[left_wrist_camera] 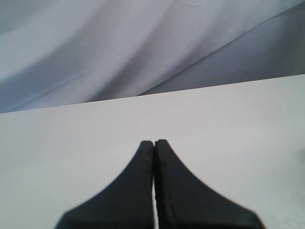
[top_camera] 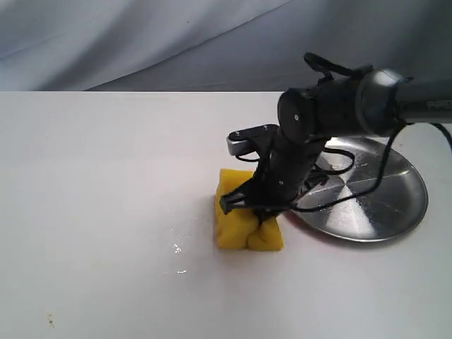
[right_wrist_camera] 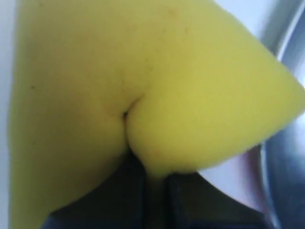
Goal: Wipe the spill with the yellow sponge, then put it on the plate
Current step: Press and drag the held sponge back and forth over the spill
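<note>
The yellow sponge rests on the white table just left of the plate, pinched into a deep crease. My right gripper is shut on the yellow sponge from above; in the right wrist view the yellow sponge fills the frame and bulges over the dark fingers. A sliver of the plate shows at that view's edge. Small wet glints of the spill lie on the table left of the sponge. My left gripper is shut and holds nothing, over bare table.
A grey cloth backdrop hangs behind the white table. The right arm's cables trail across the plate. A small dark speck lies near the table's front left.
</note>
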